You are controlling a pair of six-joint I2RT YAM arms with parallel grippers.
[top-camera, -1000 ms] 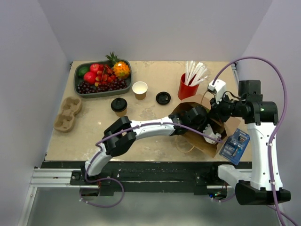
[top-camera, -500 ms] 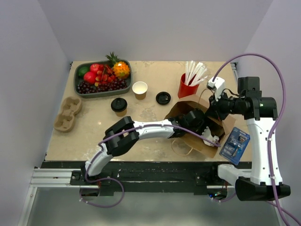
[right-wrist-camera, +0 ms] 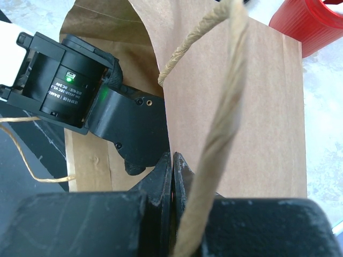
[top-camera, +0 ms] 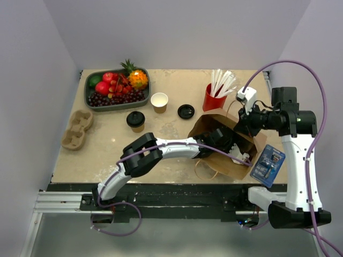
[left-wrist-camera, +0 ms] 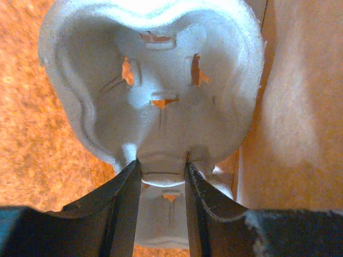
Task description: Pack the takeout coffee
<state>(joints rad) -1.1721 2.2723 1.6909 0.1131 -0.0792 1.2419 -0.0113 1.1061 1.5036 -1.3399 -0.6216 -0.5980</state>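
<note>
The takeout coffee point(top-camera: 135, 120), a small paper cup with a black lid, stands on the table left of centre, away from both grippers. The brown paper bag point(top-camera: 231, 164) lies open at the right. My left gripper point(top-camera: 228, 142) reaches inside it. In the left wrist view it point(left-wrist-camera: 162, 179) is shut on a tab of a grey pulp cup carrier point(left-wrist-camera: 155, 80), with the bag's wall point(left-wrist-camera: 300, 107) alongside. My right gripper point(top-camera: 244, 126) is shut on the bag's upper edge point(right-wrist-camera: 241, 107), its jaws point(right-wrist-camera: 172, 182) pressed together on the paper beside a twine handle point(right-wrist-camera: 214, 134).
An unlidded paper cup point(top-camera: 159, 101) and a loose black lid point(top-camera: 186, 111) stand behind the coffee. A red cup with white straws point(top-camera: 214, 96) stands just behind the bag. A fruit tray point(top-camera: 92, 97) is at the back left, and a second pulp carrier point(top-camera: 76, 129) at the left edge.
My left gripper has pushed further into the bag with the carrier. The bag's mouth has opened wider and its twine handle has swung out to the left. The right gripper keeps its hold.
</note>
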